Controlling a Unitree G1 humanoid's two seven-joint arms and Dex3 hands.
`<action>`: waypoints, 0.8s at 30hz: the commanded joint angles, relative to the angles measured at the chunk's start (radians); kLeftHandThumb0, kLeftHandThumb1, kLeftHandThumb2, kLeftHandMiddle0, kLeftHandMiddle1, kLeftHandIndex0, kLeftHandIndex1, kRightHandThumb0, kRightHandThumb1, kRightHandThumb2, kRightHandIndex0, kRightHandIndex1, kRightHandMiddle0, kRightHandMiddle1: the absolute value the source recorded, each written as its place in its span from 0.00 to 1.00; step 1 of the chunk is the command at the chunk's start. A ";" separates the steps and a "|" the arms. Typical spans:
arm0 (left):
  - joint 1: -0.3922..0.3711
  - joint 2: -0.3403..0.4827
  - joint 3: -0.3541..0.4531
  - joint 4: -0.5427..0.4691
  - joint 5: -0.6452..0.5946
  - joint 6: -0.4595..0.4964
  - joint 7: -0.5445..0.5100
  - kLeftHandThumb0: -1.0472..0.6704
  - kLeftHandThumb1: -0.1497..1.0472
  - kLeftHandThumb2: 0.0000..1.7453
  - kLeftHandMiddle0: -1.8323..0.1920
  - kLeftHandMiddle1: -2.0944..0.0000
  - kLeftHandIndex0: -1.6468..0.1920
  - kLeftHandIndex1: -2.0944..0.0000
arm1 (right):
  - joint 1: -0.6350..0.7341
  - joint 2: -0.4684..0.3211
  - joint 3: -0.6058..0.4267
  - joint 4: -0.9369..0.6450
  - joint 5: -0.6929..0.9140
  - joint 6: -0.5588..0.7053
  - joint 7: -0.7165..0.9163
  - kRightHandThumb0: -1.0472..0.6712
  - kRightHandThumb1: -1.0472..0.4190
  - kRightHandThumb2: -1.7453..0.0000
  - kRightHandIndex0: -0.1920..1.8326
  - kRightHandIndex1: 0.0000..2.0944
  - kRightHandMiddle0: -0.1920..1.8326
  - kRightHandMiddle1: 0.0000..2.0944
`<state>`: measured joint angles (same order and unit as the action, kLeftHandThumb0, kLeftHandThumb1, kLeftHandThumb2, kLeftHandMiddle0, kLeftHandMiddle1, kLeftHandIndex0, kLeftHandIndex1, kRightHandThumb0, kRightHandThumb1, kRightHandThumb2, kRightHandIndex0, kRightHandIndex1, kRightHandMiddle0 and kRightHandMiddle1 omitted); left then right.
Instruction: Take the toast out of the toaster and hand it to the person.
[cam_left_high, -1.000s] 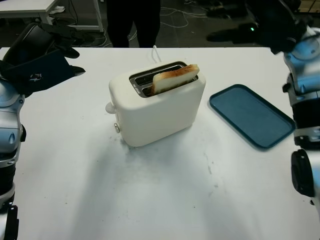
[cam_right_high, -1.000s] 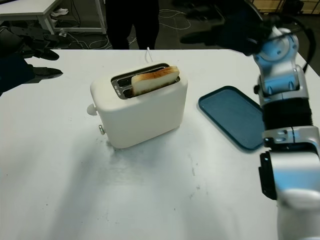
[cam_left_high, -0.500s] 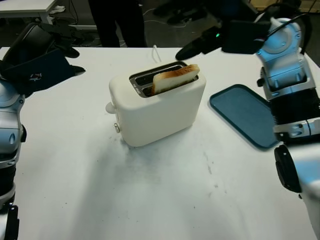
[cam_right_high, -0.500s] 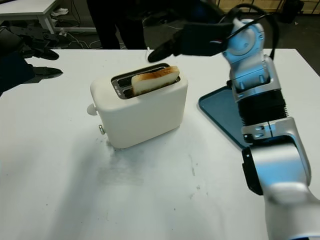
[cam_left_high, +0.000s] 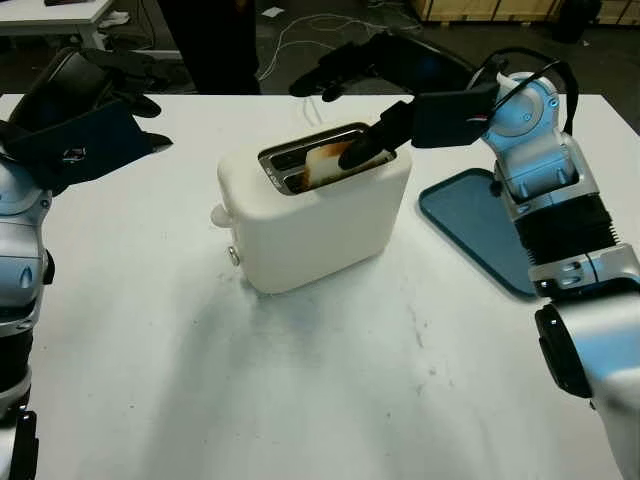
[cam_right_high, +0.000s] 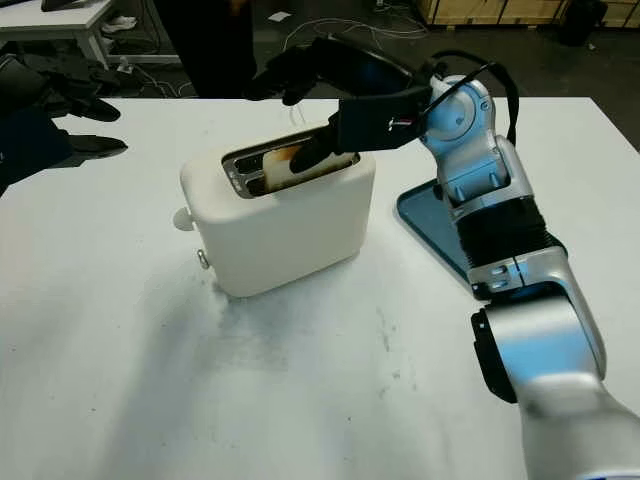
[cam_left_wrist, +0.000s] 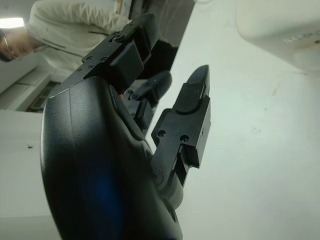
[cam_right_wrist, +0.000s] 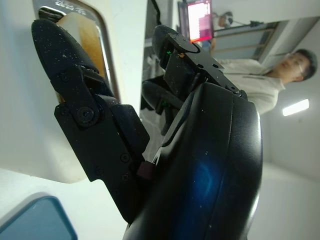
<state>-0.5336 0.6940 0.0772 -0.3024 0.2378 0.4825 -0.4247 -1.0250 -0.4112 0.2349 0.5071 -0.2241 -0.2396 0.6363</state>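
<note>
A white toaster (cam_left_high: 310, 222) stands mid-table with a browned slice of toast (cam_left_high: 322, 163) sticking out of its front slot. My right hand (cam_left_high: 328, 118) reaches in from the right over the toaster and is open. Its thumb (cam_left_high: 368, 150) lies along the near face of the toast, while the other fingers (cam_left_high: 335, 68) hover above and behind the slots. In the right wrist view the toast (cam_right_wrist: 87, 35) sits just beyond the thumb. My left hand (cam_left_high: 150, 122) is open, raised over the table's far left. A person's dark legs (cam_left_high: 205, 40) stand behind the table.
A blue tray (cam_left_high: 500, 235) lies on the table to the right of the toaster, under my right forearm. The toaster's white lever knob (cam_left_high: 218, 214) sticks out on its left end. Cables run across the floor behind the table.
My right arm has swung in from the back right, leftward and down, until its hand straddles the toast. The person behind the table has shifted left. My left hand has stayed put.
</note>
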 joint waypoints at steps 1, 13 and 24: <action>-0.004 0.000 -0.005 -0.005 -0.003 0.013 -0.005 0.66 0.86 0.00 0.67 0.69 0.50 1.00 | 0.017 0.009 0.005 0.020 -0.012 -0.009 -0.020 0.18 0.26 1.00 0.21 0.45 0.41 0.04; 0.002 -0.004 0.001 -0.008 -0.003 0.017 0.001 0.66 0.86 0.00 0.66 0.70 0.50 1.00 | 0.040 0.032 0.012 0.099 -0.038 -0.038 -0.076 0.23 0.27 1.00 0.28 0.60 0.43 0.06; 0.008 0.000 0.004 -0.010 -0.004 0.011 -0.001 0.64 0.86 0.00 0.66 0.70 0.50 1.00 | 0.078 0.018 0.009 0.106 -0.051 -0.022 -0.095 0.30 0.27 1.00 0.36 0.41 0.48 0.10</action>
<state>-0.5335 0.6939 0.0767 -0.3093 0.2382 0.4912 -0.4251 -0.9693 -0.3864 0.2432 0.6090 -0.2629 -0.2754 0.5479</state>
